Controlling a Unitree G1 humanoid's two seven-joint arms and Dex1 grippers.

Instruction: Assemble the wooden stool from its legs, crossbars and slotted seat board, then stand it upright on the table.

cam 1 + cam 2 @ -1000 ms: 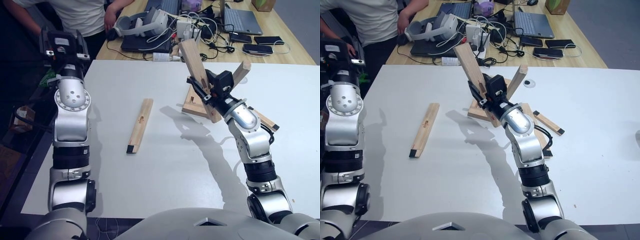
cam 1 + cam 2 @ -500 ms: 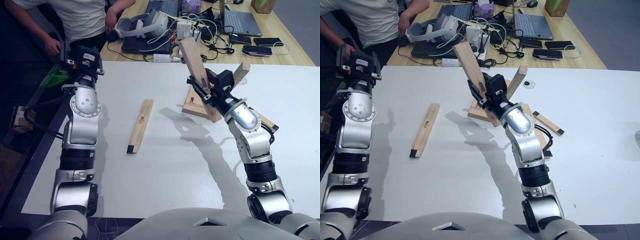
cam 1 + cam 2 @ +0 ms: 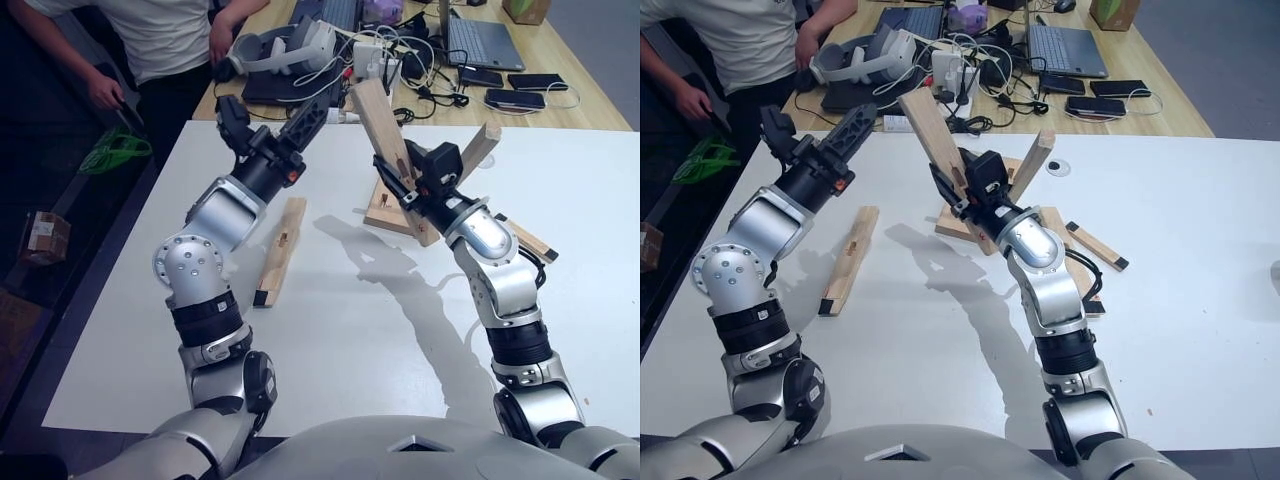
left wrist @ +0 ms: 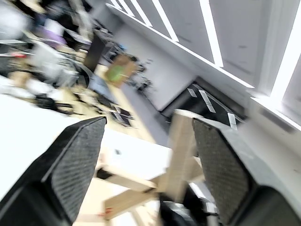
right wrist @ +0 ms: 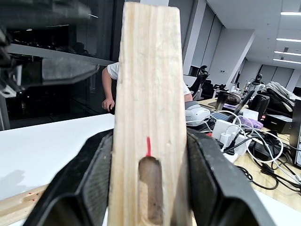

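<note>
right pincer (image 3: 408, 183) is clamped on a wooden leg (image 3: 383, 118). Its fingers (image 5: 87, 183) press on the leg's two sides; the slot and red mark face the wrist camera. The held leg is off the surface (image 3: 350, 350) and tilted, upper end leaning up toward the left pincer's side. Its lower end drops below the pincer toward the wood pile; can't tell if it touches.

wood pile (image 3: 388, 212): flat pieces on the surface directly under and behind the right pincer. A second leg (image 3: 484, 143) pokes up tilted out of it on the pincer's right, apart from the held leg. A crossbar (image 3: 531, 241) with a dark end lies flat on the surface, right of the pincer and just beside that forearm.

left pincer (image 3: 280, 105) is spread wide and holds nothing. It is raised off the surface, fingers (image 4: 75, 165) pointing forward and to the right, toward the desk. The top of the held leg sits just past one fingertip, apart from it. In the left wrist view the held leg and pile show through the gap between the fingers, blurred.

loose leg (image 3: 280, 250) lies flat on the surface below the left pincer, on its robot side and well left of the right pincer. Slot is up, dark cap at the near end.

Behind both pincers is a wooden desk (image 3: 590, 90) with laptops (image 3: 480, 40), a headset (image 3: 285, 45) and cables.
</note>
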